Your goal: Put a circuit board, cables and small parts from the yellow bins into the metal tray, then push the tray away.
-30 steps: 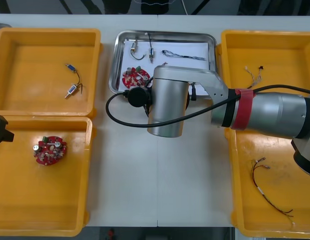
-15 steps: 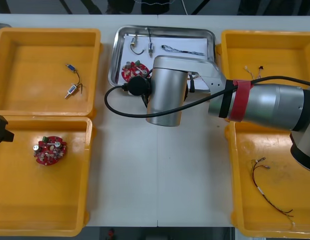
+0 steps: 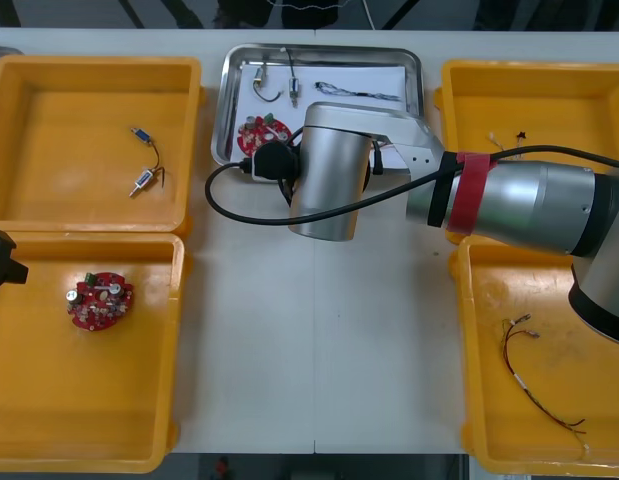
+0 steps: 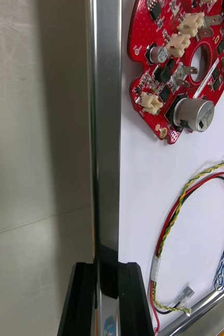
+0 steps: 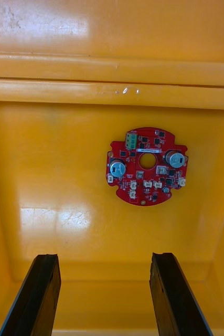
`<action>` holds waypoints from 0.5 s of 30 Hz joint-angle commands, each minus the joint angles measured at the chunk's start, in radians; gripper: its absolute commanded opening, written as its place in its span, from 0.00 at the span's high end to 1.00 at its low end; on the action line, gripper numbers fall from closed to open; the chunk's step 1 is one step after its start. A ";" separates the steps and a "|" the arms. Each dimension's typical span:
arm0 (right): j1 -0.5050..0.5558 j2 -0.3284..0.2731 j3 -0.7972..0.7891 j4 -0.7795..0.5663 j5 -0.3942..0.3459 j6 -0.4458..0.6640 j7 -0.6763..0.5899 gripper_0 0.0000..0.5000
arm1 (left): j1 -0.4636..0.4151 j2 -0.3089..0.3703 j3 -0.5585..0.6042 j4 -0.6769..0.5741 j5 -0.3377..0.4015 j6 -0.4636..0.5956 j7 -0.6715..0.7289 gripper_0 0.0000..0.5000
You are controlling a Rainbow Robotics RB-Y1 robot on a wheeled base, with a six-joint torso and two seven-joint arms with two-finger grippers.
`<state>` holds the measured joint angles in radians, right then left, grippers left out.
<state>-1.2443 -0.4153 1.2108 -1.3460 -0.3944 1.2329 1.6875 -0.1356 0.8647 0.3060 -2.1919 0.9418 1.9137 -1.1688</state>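
The metal tray (image 3: 225, 110) lies at the table's far middle, white inside. It holds a round red circuit board (image 3: 255, 134), a blue and white cable (image 3: 359, 95) and small metal parts (image 3: 294, 92). My right arm (image 3: 334, 180) reaches over its near edge and covers the gripper there. In the right wrist view my right gripper (image 4: 106, 294) is shut on the tray's rim (image 4: 106, 131), with the board (image 4: 182, 68) and a red and yellow cable (image 4: 185, 202) just beyond. My left gripper (image 5: 106, 294) hangs open above another red board (image 5: 147, 165) in the near left bin (image 3: 49, 430).
Two small metal parts (image 3: 141, 135) lie in the far left bin (image 3: 19, 100). A thin cable (image 3: 504, 148) lies in the far right bin (image 3: 549, 85), and another cable (image 3: 534, 385) lies in the near right bin (image 3: 589, 440). Bare table (image 3: 319, 350) runs between the bins.
The tray has slid toward the table's far edge, and my right arm has moved with it. The left arm has not moved.
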 commanded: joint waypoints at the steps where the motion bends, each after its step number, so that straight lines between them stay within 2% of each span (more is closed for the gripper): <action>1: -0.067 0.030 0.006 0.038 -0.001 -0.038 0.037 1.00 | 0.017 0.040 0.021 -0.028 0.008 0.006 -0.052 0.00; 11: -0.070 0.030 0.004 0.085 0.002 -0.087 0.047 1.00 | 0.017 0.040 0.021 -0.028 0.008 0.006 -0.052 0.00; 12: -0.070 0.030 0.004 0.088 0.002 -0.087 0.047 0.92 | 0.017 0.040 0.021 -0.028 0.008 0.006 -0.052 0.00; 13: -0.070 0.030 0.004 0.088 0.005 -0.087 0.049 0.75 | 0.017 0.040 0.021 -0.028 0.008 0.006 -0.052 0.00; 14: -0.070 0.030 0.004 0.088 0.006 -0.087 0.049 0.65 | 0.017 0.040 0.021 -0.028 0.008 0.006 -0.052 0.00; 15: -0.070 0.029 0.004 0.088 0.009 -0.087 0.050 0.43 | 0.017 0.040 0.021 -0.028 0.008 0.006 -0.052 0.00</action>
<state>-1.2556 -0.4034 1.2108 -1.2556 -0.3941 1.1552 1.6886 -0.1356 0.8648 0.3060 -2.1919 0.9418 1.9137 -1.1688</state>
